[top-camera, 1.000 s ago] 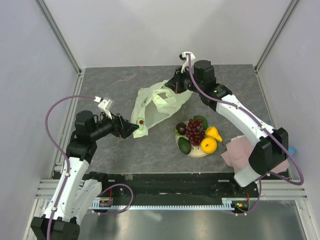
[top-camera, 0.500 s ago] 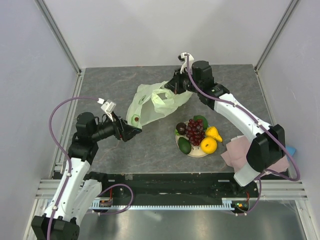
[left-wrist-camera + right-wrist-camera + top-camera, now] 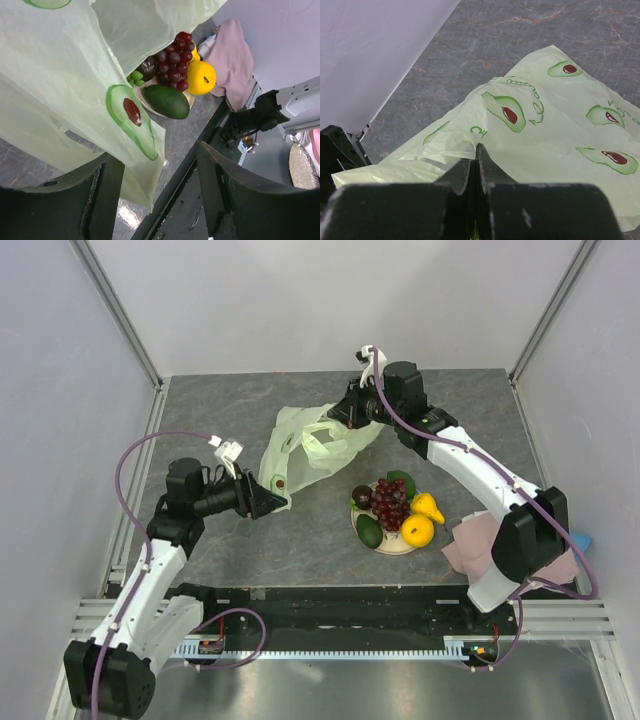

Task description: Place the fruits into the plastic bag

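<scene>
Both ends of the plastic bag (image 3: 300, 445) attended: right gripper (image 3: 476, 149) pinches it up, I judge for opening; left gripper (image 3: 274, 502) gapes, seemingly empty.

The table top (image 3: 240, 540) is dark grey with a marbled, stone-like pattern and a few faint rusty veins. The light over it is soft and even, so shadows are weak. Plain pale panels of a bluish white close it in: a far wall (image 3: 330, 300), a left wall (image 3: 50, 440) and a right wall (image 3: 600, 390). From the far corners a left aluminium post (image 3: 115, 310) and a right post (image 3: 548, 305) slant upward. Along the near edge lies a black strip (image 3: 330, 605), then a pale toothed cable duct (image 3: 340, 648) beside aluminium rails (image 3: 95, 612). Nearest is a brushed-metal sheet (image 3: 380, 690), perhaps a lower shelf.
</scene>
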Motion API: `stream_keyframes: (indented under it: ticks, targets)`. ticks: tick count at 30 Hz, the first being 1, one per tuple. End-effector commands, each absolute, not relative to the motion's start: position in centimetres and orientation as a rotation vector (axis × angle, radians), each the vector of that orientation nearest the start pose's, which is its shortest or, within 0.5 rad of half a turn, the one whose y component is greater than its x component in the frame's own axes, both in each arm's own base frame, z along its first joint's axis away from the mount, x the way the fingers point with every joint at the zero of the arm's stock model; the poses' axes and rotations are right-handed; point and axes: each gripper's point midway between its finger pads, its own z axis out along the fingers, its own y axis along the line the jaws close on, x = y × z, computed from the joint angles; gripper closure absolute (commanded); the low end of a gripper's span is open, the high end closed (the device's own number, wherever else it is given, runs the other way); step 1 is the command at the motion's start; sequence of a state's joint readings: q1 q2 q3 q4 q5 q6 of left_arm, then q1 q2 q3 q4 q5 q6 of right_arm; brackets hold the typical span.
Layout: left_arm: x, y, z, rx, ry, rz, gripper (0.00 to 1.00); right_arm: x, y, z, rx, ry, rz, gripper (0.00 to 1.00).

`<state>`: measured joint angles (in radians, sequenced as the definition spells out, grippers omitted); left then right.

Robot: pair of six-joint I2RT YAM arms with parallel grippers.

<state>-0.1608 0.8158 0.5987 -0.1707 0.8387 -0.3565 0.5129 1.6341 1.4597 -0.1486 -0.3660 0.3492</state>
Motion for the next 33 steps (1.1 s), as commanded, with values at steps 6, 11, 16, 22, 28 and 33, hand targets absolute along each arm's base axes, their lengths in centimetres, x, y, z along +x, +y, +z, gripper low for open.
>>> stream_keyframes:
  ticks: [6, 11, 16, 22, 28, 33]
  targets:
    - [22.8, -18.2, 22.6, 0.384, 1.924, -1.145, 0.87, 40.0, 31.9, 30.2, -0.451, 1.861, 0.973, 1.00]
    - [23.3, -17.9, 27.1, 0.399, 1.810, -1.088, 0.99, 41.0, 32.5, 29.0, -0.534, 1.857, 0.933, 0.94]
    - [23.6, -17.0, 32.5, 0.334, 1.693, -1.021, 0.98, 43.6, 32.2, 28.5, -0.547, 1.891, 0.810, 0.40]
    - [24.7, -17.5, 32.1, 0.298, 1.754, -1.073, 0.98, 42.8, 31.0, 30.7, -0.449, 1.848, 0.810, 0.16]
    - [26.8, -18.0, 32.2, 0.314, 1.807, -1.091, 0.98, 40.6, 26.7, 34.3, -0.355, 1.765, 0.667, 0.02]
    - [28.2, -18.1, 33.1, 0.364, 1.804, -1.067, 0.98, 37.6, 24.9, 36.9, -0.388, 1.698, 0.692, 0.02]
